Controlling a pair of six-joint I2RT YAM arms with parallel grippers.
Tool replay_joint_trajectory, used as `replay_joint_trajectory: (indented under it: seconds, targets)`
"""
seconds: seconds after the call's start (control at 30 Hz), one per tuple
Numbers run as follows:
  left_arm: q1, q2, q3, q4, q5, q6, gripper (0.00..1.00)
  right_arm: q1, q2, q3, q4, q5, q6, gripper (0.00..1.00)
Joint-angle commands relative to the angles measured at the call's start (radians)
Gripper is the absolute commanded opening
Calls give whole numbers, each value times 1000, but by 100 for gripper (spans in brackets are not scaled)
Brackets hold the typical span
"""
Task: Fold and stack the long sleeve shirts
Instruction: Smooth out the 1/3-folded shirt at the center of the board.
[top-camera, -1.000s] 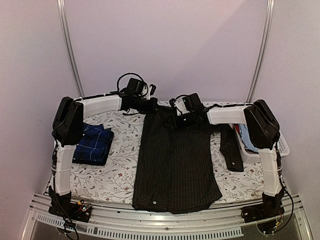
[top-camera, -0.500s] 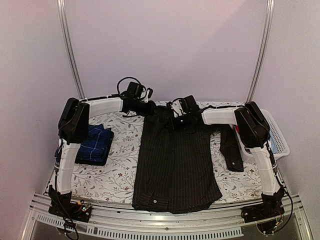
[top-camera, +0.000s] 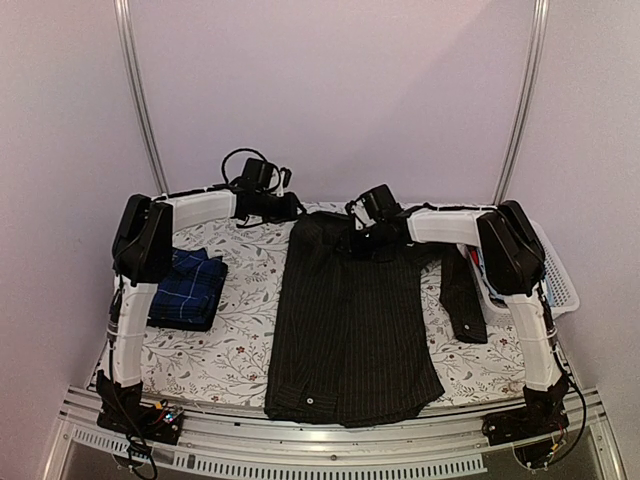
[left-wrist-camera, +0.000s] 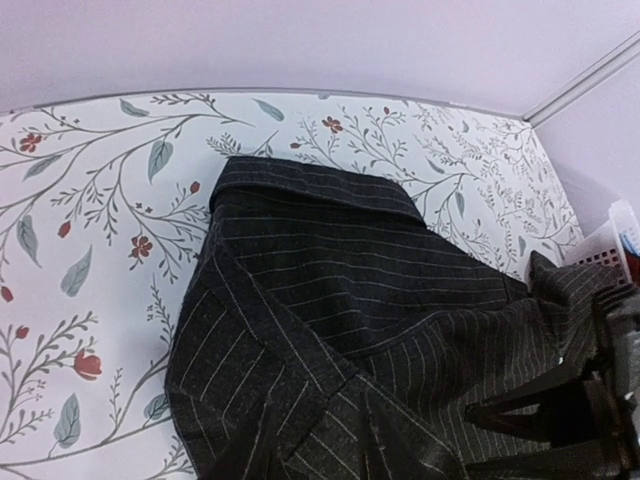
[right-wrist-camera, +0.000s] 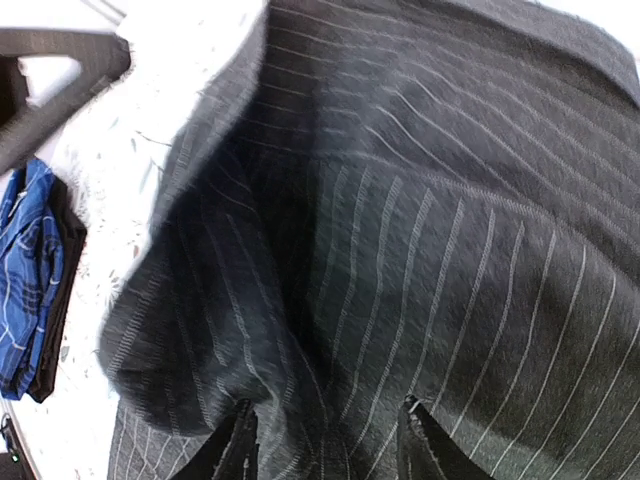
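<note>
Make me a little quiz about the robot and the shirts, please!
1. True or false: the navy checked shirt lies folded on the left side of the table.
2. What stands at the table's right edge? A) a white basket B) a red bucket C) a stack of plates
3. Fill the gap: the right gripper is at the far end of the ____ shirt.

Key:
1. True.
2. A.
3. Black pinstriped: the black pinstriped shirt lies spread out in the middle of the table.
</note>
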Motion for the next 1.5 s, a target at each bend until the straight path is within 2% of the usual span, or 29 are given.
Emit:
replay_joint_trajectory:
  seconds: [0.0, 0.23, 0.5, 0.8, 0.9, 1.13, 1.3, 1.43, 1.47]
  targets:
    - [12, -18, -50, 22, 6, 1, 25, -10, -63, 92, 32, -36, -53, 48]
    - [13, -50, -97, 30, 46, -16, 16, -12, 17, 229, 46, -118, -83, 56]
    - [12, -113, -193, 50, 83, -33, 11, -12, 131, 320, 22, -199, -71, 56]
    - [2, -108, -214, 63, 121, -44, 10, -12, 197, 377, 21, -239, -44, 54]
    - [-2, -99, -205, 63, 128, -43, 10, -12, 220, 402, 25, -251, -35, 44]
    - [-7, -46, -165, 88, 160, -63, 10, -12, 257, 468, 50, -182, -58, 2]
    - [-6, 28, -114, 133, 199, -98, 13, -12, 263, 493, 70, -51, -127, 0]
    - [-6, 108, -41, 141, 240, -125, 14, -12, 266, 501, 96, -21, -160, 0]
    - [-6, 115, -36, 152, 243, -132, 14, -11, 265, 507, 81, -6, -160, 3]
